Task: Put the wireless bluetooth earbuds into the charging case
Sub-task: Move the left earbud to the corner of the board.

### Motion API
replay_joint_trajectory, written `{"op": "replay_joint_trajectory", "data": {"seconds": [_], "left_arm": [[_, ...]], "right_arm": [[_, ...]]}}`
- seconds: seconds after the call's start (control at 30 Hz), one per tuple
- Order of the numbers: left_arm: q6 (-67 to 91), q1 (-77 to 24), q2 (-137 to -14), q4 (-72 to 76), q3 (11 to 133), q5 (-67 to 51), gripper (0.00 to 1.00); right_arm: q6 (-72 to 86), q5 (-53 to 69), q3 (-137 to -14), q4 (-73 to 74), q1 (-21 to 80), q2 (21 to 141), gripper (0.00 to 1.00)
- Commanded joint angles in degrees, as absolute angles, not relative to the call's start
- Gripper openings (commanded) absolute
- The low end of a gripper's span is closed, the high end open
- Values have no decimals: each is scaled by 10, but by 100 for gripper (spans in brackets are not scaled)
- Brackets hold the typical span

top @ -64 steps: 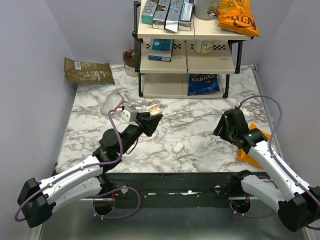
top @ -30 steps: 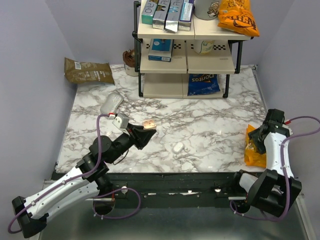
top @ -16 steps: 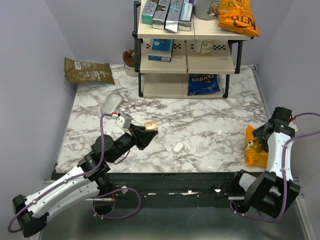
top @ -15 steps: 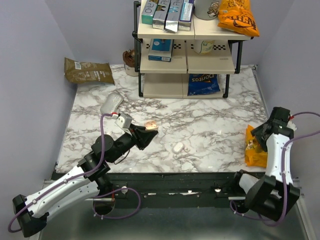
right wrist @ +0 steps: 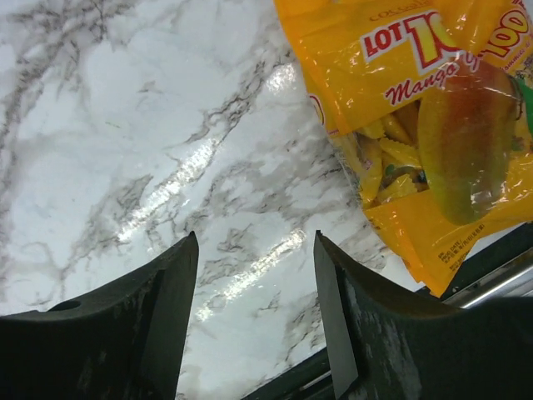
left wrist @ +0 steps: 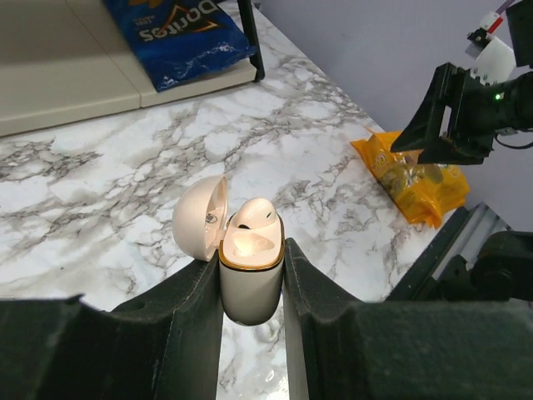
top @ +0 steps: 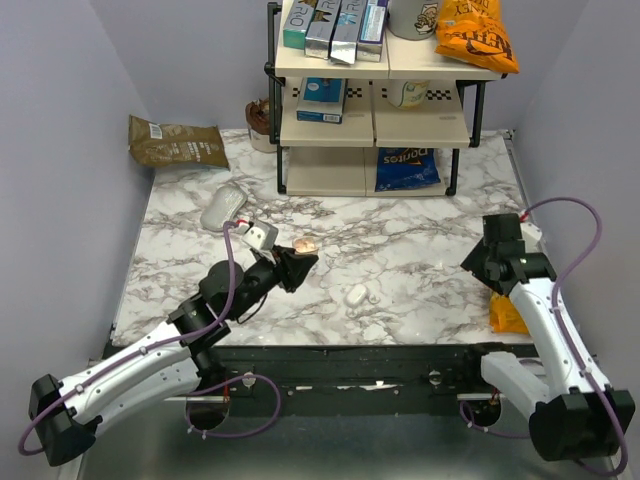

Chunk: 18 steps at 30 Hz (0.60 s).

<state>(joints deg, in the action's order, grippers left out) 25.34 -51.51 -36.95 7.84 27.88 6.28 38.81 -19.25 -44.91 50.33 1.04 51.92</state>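
My left gripper (left wrist: 250,279) is shut on the charging case (left wrist: 251,275) and holds it upright above the marble. The case is pale with a gold rim, and its lid (left wrist: 200,218) is hinged open to the left. One white earbud (left wrist: 253,214) sits in the far slot; the near slot shows empty. In the top view the case (top: 305,244) is a small tan spot at the left gripper (top: 298,258). A small white oval piece (top: 356,295) lies on the marble to the right; it is too small to identify. My right gripper (right wrist: 255,242) is open and empty over bare marble.
A yellow mango snack bag (right wrist: 433,125) lies just right of the right gripper, at the table's right edge (top: 505,310). A clear plastic pack lies behind the left arm. A shelf rack (top: 370,110) and a brown bag (top: 175,140) stand at the back.
My right arm has swung in from the table's right edge to the left, over the marble. My left gripper has shifted slightly forward, still holding the open case.
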Motion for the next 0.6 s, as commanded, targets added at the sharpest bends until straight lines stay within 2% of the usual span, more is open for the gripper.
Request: {"op": "replay_joint_trajectory", "data": {"seconds": [0.0,0.13,0.33,0.57], "left_arm": [[232,-519,-379,134,303,106,0],[235,-519,-412,92,347,112,0],[239,-519,-420,76,344,140,0],[321,-519,-419,96,325,132,0]], "right_arm": [[409,-286,-455,526,59,573,67],[444,-306,-438,514,60,575,70],[547,-308,-437,579,60,603,70],[599,-188,-390,570,60,621,69]]}}
